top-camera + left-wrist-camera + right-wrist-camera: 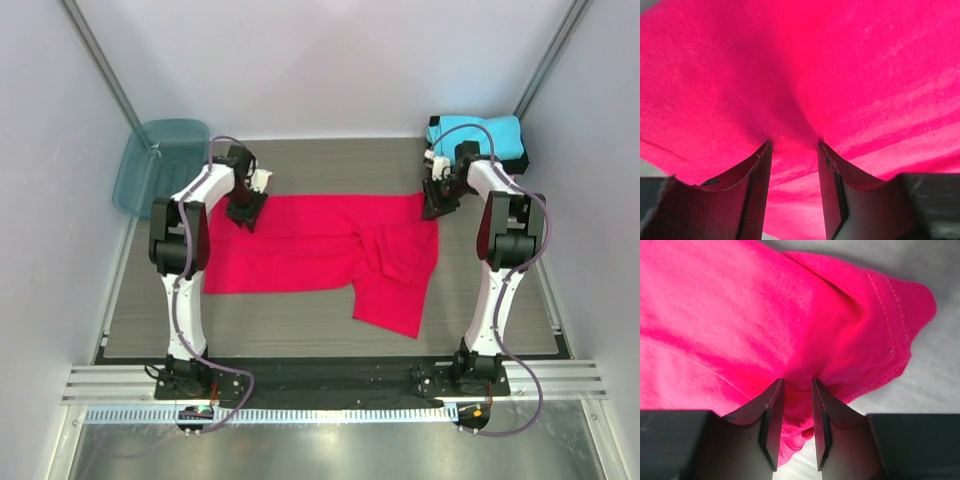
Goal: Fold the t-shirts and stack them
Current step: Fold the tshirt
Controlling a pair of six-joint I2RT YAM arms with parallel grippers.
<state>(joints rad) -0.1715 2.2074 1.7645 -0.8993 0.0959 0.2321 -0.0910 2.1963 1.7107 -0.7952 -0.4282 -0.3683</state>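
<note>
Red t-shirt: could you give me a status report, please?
Right gripper part open over red t-shirt, far corner. Left gripper just inside far edge, grip unclear. Cyan t-shirt far right, clear.

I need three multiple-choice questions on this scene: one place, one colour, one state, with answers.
1. Where is the teal bin? A far left corner; B far right corner; C the near edge.
2. What colour is the folded t-shirt at the far right? A pink; B cyan; C white.
3. How is the red t-shirt? A rolled in the bin; B spread on the table; C hanging in the air.
Answers: A, it leans against the left wall; B, its cloth is cyan; B, it lies on the table, rumpled at right.
</note>
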